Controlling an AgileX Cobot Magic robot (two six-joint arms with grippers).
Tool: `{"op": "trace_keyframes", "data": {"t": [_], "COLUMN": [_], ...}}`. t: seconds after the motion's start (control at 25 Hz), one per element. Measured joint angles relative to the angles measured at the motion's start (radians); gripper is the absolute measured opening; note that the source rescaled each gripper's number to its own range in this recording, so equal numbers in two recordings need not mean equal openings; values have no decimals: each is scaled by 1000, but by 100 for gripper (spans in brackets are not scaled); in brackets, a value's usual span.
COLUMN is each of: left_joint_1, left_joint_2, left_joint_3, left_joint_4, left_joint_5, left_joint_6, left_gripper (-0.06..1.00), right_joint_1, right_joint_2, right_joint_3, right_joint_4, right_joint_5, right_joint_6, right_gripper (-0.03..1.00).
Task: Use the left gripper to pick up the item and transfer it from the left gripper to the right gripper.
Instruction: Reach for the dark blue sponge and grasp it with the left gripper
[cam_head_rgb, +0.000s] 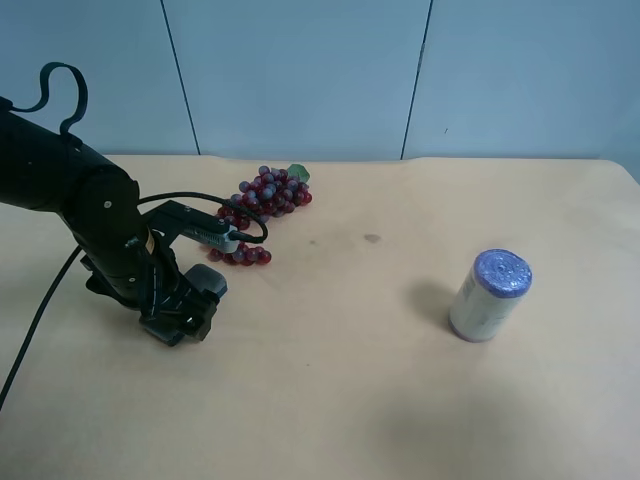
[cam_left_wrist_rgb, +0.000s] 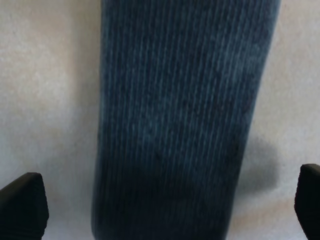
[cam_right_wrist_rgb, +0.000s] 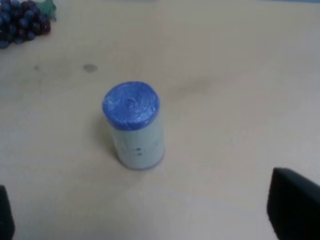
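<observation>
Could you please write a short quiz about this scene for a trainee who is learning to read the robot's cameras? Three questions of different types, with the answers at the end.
1. True or false: the left gripper is shut on the item.
2. The right wrist view looks down at: A a bowl, B the can, C the item.
3. Fill in: in the exterior high view, a ___ lies on the table close to the left gripper.
Key: 1 false, its fingers stand apart, either side of the item; 2 B; 3 grape bunch.
</observation>
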Motion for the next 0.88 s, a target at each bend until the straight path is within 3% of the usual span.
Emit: {"op": "trace_keyframes", "data": {"t": [0.12, 0.32, 0.64, 0.72, 0.88], "left_joint_1": [0, 0, 0, 0, 0], "left_joint_2": [2, 8, 27, 28, 28], "left_joint_3": [0, 0, 0, 0, 0], "left_joint_4": [0, 0, 0, 0, 0], "left_joint_5": [-6, -7, -9, -12, -15], "left_joint_6": [0, 3, 4, 5, 15], "left_gripper": [97, 79, 59, 50, 16], "right_joint_1": [0, 0, 0, 0, 0], "right_joint_2": [0, 0, 0, 0, 0], "right_joint_3": [0, 0, 0, 0, 0], "right_joint_4": [0, 0, 0, 0, 0], "right_joint_5": [0, 0, 0, 0, 0], "right_joint_6": [0, 0, 0, 0, 0], "right_gripper": [100, 100, 100, 100, 100]}}
